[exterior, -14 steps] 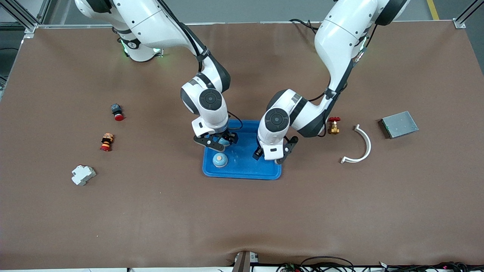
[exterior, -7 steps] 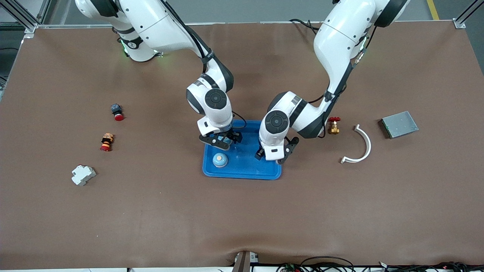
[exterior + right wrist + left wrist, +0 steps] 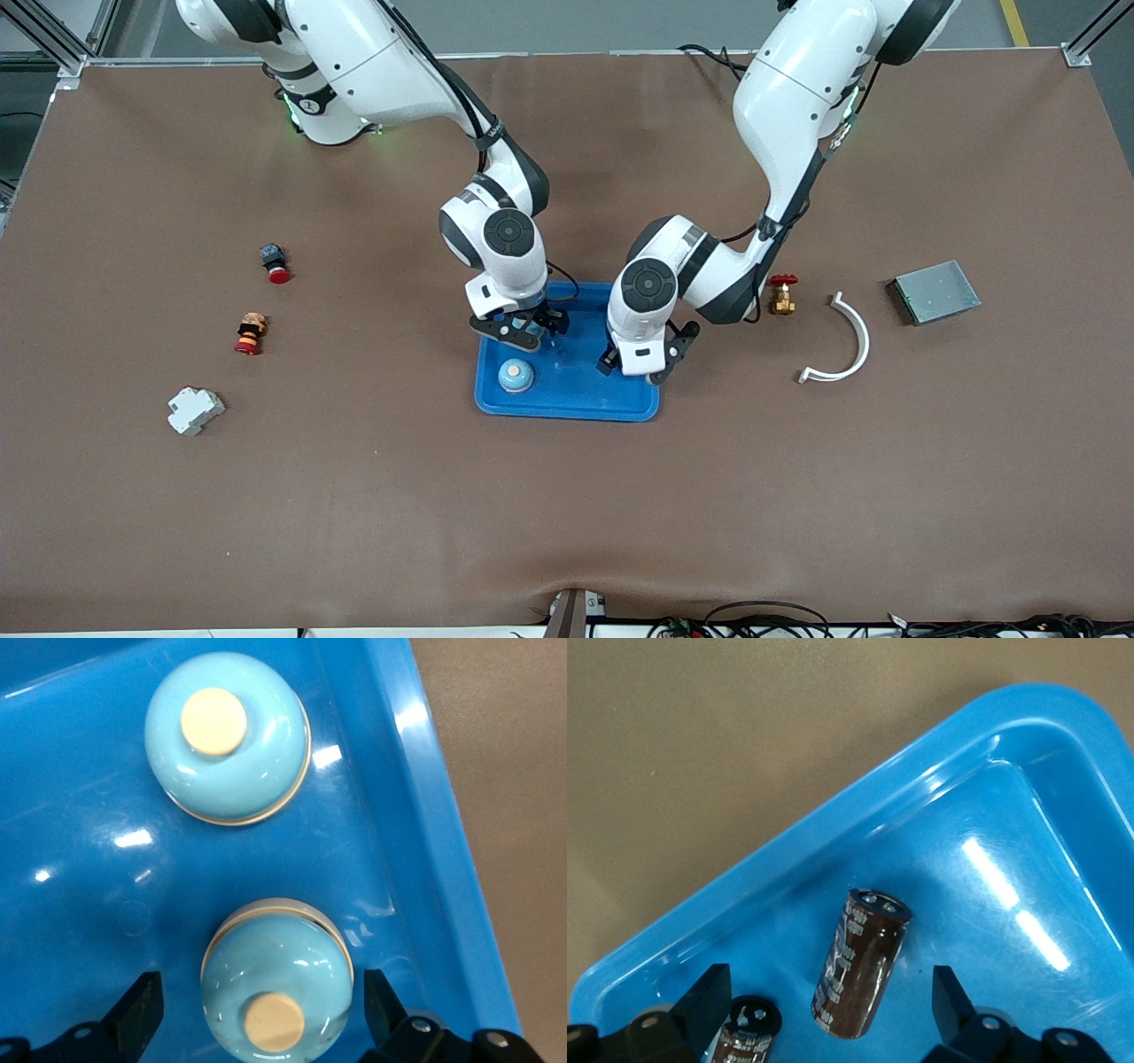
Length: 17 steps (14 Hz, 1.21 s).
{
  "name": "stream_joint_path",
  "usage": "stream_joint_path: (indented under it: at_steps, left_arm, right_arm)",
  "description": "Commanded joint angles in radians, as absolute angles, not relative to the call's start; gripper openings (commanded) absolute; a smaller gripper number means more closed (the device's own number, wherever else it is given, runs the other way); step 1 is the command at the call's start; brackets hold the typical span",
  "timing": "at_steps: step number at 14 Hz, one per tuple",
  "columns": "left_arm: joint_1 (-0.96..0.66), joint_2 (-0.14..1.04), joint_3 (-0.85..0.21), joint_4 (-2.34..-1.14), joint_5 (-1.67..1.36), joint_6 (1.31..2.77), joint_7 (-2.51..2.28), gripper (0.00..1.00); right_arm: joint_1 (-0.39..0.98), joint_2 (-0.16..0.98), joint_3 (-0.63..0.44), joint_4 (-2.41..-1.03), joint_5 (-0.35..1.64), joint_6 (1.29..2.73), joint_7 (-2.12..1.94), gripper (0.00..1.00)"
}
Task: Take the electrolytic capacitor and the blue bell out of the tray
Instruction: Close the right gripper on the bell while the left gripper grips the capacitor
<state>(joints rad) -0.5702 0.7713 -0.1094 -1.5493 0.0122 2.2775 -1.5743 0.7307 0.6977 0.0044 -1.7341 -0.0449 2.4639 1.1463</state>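
Left wrist view alone shows a brown capacitor [image 3: 861,964] in the tray [image 3: 833,828] between the wide-open, empty left gripper [image 3: 833,1014]; right gripper [image 3: 257,1014], equally spread, straddles a blue bell [image 3: 276,985].

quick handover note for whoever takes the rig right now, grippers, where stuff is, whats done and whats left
Left gripper: open, low over the tray at the left arm's end, fingers either side of a brown capacitor lying on the tray floor. A second, smaller capacitor stands beside it.
Right gripper: open, low over the tray at the right arm's end, fingers either side of a blue bell. A second blue bell sits in the tray nearer the front camera.
Done: nothing is out of the tray yet, nothing gripped.
Left: close on the capacitor and the bell, lift them out, set them on the table.
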Motion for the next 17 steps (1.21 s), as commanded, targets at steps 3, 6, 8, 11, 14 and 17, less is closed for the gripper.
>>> stream_joint_path:
  at_steps: [3, 6, 8, 11, 14, 17]
  left_arm:
    - [-0.580, 0.788, -0.104, -1.552, 0.038, 2.318, -1.595, 1.00]
    - [-0.580, 0.790, -0.106, -1.552, 0.038, 2.321, -1.595, 1.00]
    - [-0.580, 0.790, -0.104, -1.551, 0.038, 2.321, -1.595, 1.00]
    - [-0.580, 0.790, -0.106, -1.551, 0.037, 2.321, -1.597, 0.88]
    - [-0.578, 0.790, -0.106, -1.551, 0.037, 2.321, -1.597, 0.53]
    - [-0.578, 0.790, -0.106, -1.551, 0.037, 2.321, -1.597, 0.28]
  right_arm:
    - [0.732, 0.707, -0.003, -1.713, -0.089, 2.462, 1.170, 1.00]
    - [0.730, 0.707, -0.003, -1.712, -0.095, 2.464, 1.172, 1.00]
    - [0.729, 0.707, -0.003, -1.712, -0.095, 2.464, 1.172, 1.00]
    - [0.729, 0.707, -0.005, -1.712, -0.097, 2.464, 1.172, 1.00]
    - [0.732, 0.707, -0.003, -1.712, -0.120, 2.464, 1.172, 0.68]
    - [0.736, 0.709, -0.003, -1.712, -0.118, 2.464, 1.193, 0.01]
